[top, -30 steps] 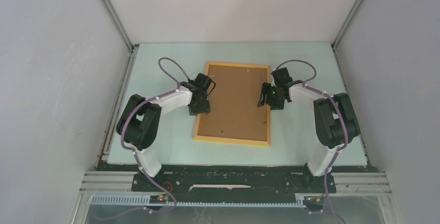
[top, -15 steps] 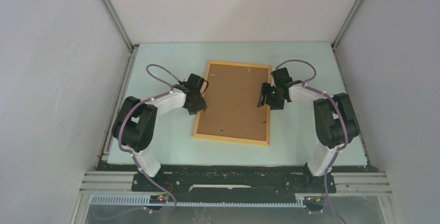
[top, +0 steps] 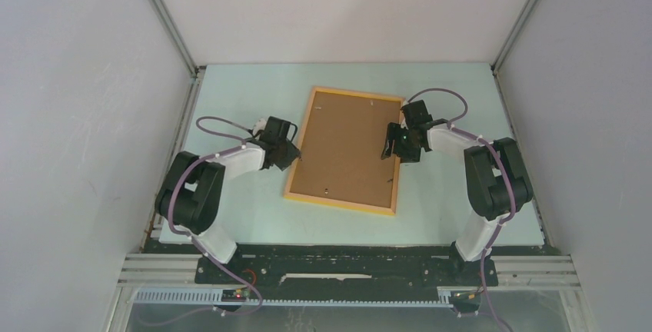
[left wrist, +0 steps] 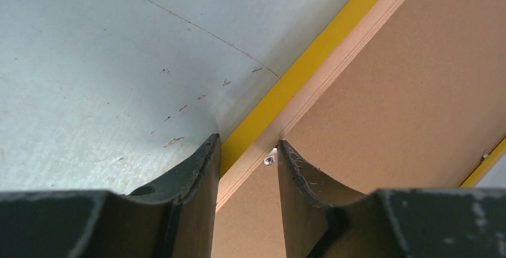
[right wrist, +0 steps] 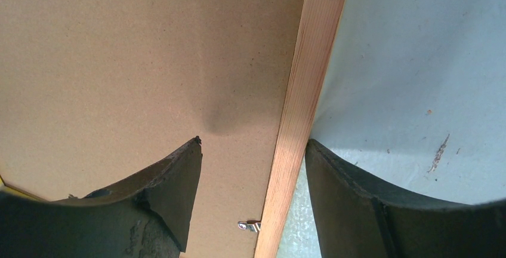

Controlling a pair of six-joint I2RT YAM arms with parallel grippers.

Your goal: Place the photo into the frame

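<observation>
The frame, orange-yellow wood, lies back up on the table, filled by the brown fibreboard backing sheet. The photo is hidden. My left gripper is closed across the frame's left rail; in the left wrist view its fingers pinch the rail, whose yellow outer side shows. My right gripper is open over the right rail; in the right wrist view one finger is over the backing and the other over the table, with the rail between them.
The pale green table is boxed in by grey walls on three sides. Small metal clips sit at the rails' inner edges. The arm bases stand at the near edge.
My left gripper has turned with the left rail in its grip. The frame has turned slightly, its near left corner shifting left. My right gripper has barely moved.
</observation>
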